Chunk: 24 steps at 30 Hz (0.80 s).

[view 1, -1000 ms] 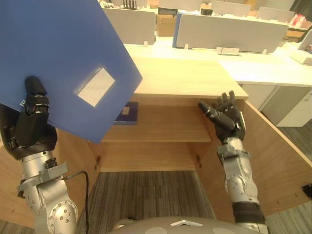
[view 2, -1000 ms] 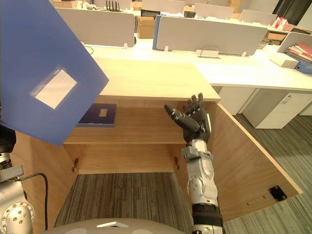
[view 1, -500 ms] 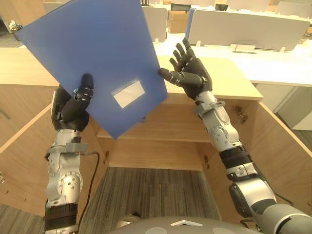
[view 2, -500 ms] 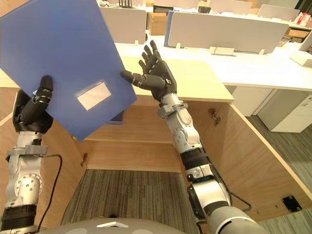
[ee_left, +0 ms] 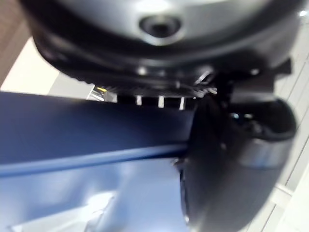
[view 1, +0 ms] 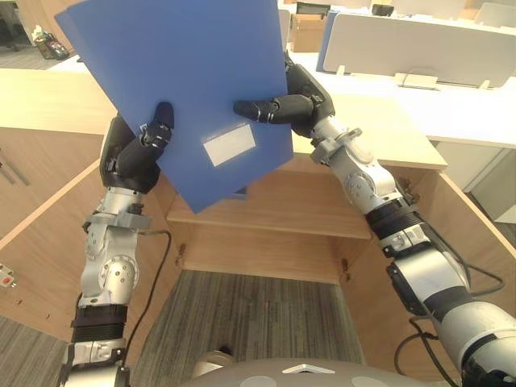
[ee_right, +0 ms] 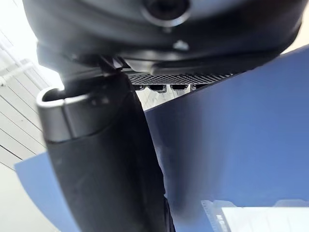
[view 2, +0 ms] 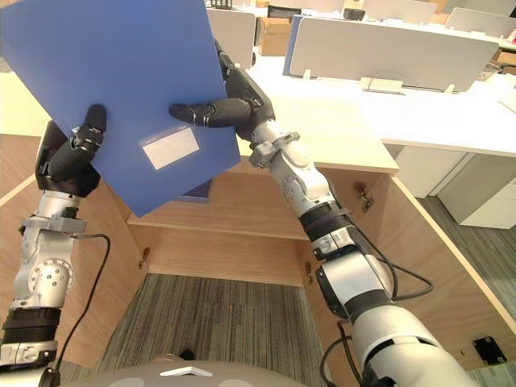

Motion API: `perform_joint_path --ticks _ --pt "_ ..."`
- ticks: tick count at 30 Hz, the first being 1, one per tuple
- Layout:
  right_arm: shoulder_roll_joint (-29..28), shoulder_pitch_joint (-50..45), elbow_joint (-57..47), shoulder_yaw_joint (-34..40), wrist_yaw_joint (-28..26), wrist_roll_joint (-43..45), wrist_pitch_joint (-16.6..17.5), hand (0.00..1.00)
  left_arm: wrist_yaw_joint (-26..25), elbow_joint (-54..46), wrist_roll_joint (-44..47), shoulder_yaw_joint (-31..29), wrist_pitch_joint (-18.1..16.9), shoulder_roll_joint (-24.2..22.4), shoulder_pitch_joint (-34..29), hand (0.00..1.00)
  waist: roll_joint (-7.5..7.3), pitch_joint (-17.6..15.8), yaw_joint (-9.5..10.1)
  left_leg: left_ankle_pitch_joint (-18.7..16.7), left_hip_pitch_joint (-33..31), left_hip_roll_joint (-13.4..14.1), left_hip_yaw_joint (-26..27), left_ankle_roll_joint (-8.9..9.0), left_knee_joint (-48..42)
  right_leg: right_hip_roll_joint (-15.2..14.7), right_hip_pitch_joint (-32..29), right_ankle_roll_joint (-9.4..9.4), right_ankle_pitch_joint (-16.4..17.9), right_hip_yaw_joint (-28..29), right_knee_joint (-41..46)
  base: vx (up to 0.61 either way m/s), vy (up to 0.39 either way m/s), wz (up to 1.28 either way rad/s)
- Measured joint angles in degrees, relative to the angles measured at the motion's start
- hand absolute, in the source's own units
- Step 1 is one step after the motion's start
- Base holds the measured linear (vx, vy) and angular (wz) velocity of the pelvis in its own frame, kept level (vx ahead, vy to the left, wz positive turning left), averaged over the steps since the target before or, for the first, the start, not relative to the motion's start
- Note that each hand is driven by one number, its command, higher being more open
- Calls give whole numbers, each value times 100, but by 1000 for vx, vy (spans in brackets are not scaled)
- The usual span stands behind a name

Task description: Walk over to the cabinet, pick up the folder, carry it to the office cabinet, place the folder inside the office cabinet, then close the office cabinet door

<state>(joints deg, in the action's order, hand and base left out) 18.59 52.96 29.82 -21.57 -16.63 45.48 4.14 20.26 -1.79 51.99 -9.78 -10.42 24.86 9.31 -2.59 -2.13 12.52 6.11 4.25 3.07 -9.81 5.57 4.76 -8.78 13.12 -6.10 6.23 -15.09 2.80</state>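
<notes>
Flat smooth blue folder (view 1: 177,81), white rectangular label (view 1: 229,145), over wood-grain cabinet (view 1: 274,214); left hand (view 1: 133,157) pinches its edge, right hand (view 1: 300,101), open earlier, not yet clamped on

The flat blue plastic folder (view 1: 177,89), cropped at the top edge, covers most of a dark blue book (view 2: 198,192).

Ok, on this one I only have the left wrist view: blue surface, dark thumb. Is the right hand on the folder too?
Observer: Yes, the right hand is still open around the folder at its right edge, thumb across the front near the white label.
Operator: Is it inside the cabinet yet?
Observer: No, it is held up above the shelf of the office cabinet.
Operator: Doors?
Observer: Both open; the right door stands wide.
</notes>
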Motion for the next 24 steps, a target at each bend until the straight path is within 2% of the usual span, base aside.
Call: perform_joint_path --ticks 3,4,10,17,18,21,24 --pt "174 265 202 -434 -95 2 -77 100 125 0 0 37 -106 143 103 0 -5 1 35 -11 -17 0 -10 14 -1 4 0 0 0 -13 -16 6 -10 0" --pt "210 284 207 -523 -109 3 -110 0 135 1 3 67 -123 162 160 0 -9 3 64 -15 -25 3 -18 19 -1 8 0 0 0 -22 -22 14 -33 3" --pt "400 388 399 -1149 -284 83 -223 0 143 93 24 323 -192 696 179 0 -13 5 153 -78 -118 56 -80 87 -84 80 7 7 -4 -54 -86 5 -33 4" --pt "660 289 407 -1610 -522 478 -264 0 171 393 193 574 -152 924 175 0 -13 6 126 -193 -205 61 -97 117 -277 100 18 25 7 -63 -92 2 -11 1" --pt "673 203 407 -1610 -522 524 -261 0 193 393 192 651 -149 972 170 100 -14 6 129 -198 -210 61 -97 117 -284 100 18 26 8 -64 -93 0 0 0" --pt "735 -101 334 -1629 -522 644 -261 0 205 383 191 815 -58 999 75 100 -17 8 126 -208 -243 37 -109 119 -340 88 0 29 7 -87 -63 1 -4 1" --pt "766 -558 276 -1709 -568 696 -268 0 499 354 245 1085 -23 992 -355 100 -32 19 90 -229 -282 37 -118 126 -369 88 -1 28 9 -85 -82 1 -3 1"
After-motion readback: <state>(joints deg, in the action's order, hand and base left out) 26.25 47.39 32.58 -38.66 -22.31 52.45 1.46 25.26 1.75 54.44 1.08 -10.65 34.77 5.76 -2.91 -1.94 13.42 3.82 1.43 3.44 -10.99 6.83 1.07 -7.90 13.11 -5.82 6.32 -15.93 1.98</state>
